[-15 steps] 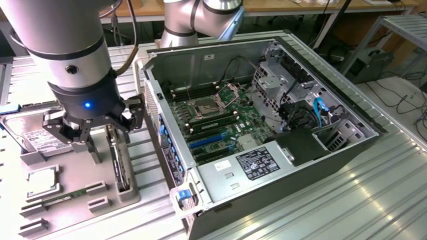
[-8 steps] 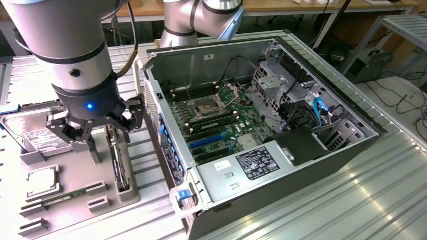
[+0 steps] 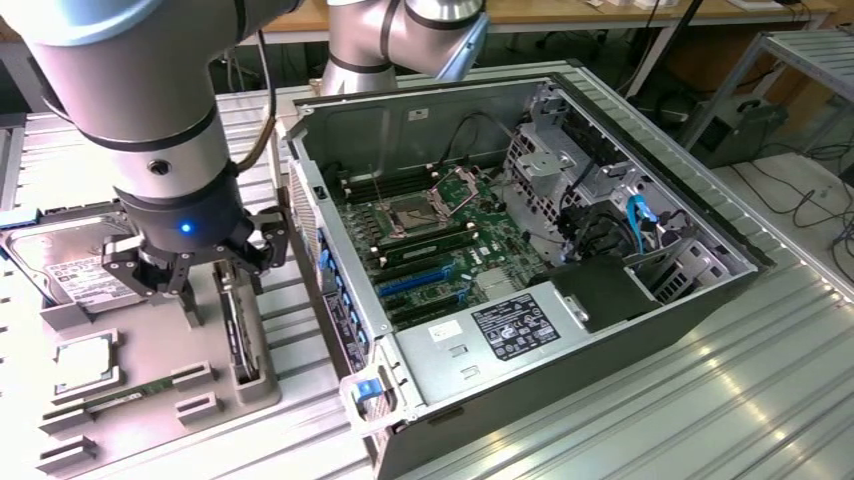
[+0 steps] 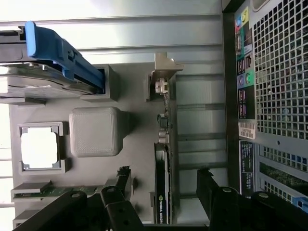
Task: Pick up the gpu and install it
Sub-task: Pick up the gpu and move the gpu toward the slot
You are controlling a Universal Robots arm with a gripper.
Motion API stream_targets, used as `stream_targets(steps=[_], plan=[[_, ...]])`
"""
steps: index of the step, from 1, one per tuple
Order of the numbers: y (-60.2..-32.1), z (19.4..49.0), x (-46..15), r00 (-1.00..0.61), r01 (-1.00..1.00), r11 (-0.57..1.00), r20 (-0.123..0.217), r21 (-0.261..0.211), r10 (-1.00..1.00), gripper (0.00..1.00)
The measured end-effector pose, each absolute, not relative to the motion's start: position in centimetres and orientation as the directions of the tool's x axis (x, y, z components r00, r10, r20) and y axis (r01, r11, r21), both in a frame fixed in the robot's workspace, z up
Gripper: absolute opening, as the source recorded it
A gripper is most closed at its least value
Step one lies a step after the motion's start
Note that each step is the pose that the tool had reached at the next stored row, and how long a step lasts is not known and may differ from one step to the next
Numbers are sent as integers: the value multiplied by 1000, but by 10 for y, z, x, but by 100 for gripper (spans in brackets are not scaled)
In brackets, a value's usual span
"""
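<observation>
Gripper [image 3: 198,268] sits at the lower left of the exterior view, jaws spread wide and holding nothing. It hangs just above the gpu [image 3: 238,335], which stands on edge in a slot of the grey tray [image 3: 140,335]. In the wrist view the fingers [image 4: 122,185] straddle the card, one on each side, not touching. Hard drive [image 3: 74,265] lies at the left edge. Open computer case [image 3: 387,130] fills centre and right, beside the tray.

gpu [image 3: 242,335] [image 4: 162,166] look: thin dark card, silvery bracket [image 4: 165,72] at one end, green label [image 4: 161,208] on its edge.
pose: upright on its long edge.
place: slotted in the gray holder [image 3: 147,335].
</observation>
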State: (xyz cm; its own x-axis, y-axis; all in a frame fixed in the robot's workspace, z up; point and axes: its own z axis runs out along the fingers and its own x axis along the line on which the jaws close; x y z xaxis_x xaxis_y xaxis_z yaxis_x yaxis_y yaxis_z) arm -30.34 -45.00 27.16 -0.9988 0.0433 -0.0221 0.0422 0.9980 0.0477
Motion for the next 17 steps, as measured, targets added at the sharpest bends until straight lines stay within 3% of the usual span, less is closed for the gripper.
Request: stream_targets(steps=[17], plan=[[-450,238,-303,-1000,-3,999,-22,47,-2,66]])
